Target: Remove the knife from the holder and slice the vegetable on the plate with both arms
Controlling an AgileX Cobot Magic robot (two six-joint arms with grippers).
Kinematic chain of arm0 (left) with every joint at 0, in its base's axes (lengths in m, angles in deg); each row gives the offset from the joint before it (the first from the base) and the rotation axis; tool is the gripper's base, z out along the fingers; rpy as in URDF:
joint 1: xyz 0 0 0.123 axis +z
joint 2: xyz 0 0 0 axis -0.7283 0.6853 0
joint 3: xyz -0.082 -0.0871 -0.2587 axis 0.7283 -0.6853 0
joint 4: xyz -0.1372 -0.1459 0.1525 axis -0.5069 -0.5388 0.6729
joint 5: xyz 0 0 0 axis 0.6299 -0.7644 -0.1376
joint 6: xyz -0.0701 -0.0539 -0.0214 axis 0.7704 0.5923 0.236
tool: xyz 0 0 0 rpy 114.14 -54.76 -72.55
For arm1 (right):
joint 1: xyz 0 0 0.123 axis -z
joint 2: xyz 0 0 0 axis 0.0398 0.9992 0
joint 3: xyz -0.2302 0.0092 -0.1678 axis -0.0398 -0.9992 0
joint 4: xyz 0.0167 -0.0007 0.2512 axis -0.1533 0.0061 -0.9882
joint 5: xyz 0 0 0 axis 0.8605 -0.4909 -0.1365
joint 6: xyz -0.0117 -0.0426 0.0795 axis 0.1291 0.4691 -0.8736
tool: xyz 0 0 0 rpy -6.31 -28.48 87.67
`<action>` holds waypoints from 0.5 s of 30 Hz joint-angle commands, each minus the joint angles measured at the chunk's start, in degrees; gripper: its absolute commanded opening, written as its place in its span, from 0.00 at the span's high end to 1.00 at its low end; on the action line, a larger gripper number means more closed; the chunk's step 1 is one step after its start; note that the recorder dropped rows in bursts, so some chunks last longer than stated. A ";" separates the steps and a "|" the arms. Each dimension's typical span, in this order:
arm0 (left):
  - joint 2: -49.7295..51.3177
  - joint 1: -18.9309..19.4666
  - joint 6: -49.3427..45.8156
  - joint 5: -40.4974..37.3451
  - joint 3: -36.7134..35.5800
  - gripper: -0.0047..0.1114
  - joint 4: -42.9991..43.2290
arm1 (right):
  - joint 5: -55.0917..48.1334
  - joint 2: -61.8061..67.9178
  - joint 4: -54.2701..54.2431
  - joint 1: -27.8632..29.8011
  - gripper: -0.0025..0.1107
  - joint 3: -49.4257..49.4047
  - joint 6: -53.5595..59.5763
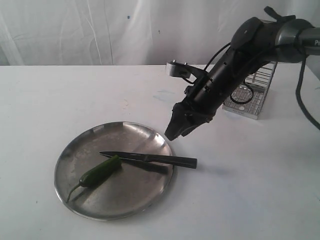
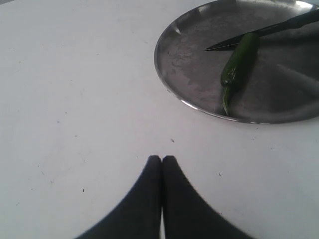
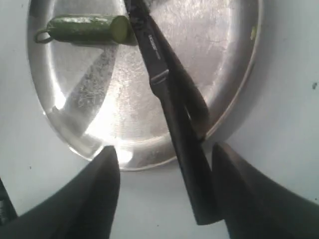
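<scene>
The steel plate [image 1: 131, 196] holds the green chilli [image 1: 99, 172]. The black knife [image 1: 150, 158] lies flat, its blade tip by the chilli and its handle resting over the rim, clear of the table. My right gripper [image 1: 172, 132] hangs open just above the plate's right rim. In the right wrist view the knife handle [image 3: 192, 169] lies below and between my open fingers [image 3: 107, 169], nearer one of them, untouched. The chilli [image 3: 82, 28] shows a flat pale end there. My left gripper [image 2: 161, 160] is shut on nothing over bare table, apart from the plate [image 2: 189, 69], chilli [image 2: 239, 64] and knife [image 2: 269, 31].
The silver wire-grid holder [image 1: 256, 91] stands at the back right, partly hidden behind the right arm [image 1: 235, 65]. A white cloth covers the table [image 1: 250, 190] and a white curtain hangs behind it. The left arm is out of the exterior view.
</scene>
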 commanded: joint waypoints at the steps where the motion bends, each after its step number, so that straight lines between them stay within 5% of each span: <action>1: -0.24 -0.40 0.20 0.20 -0.29 0.96 -0.38 | 7.46 -0.33 0.95 0.00 0.52 0.04 0.22; 9: -0.24 -0.40 0.20 0.20 -0.29 0.96 -0.38 | -0.84 0.33 1.17 0.00 0.50 0.04 -6.65; 15: -0.24 -0.40 0.20 0.20 -0.29 0.96 -0.38 | -0.84 1.10 4.40 0.00 0.36 0.04 -5.95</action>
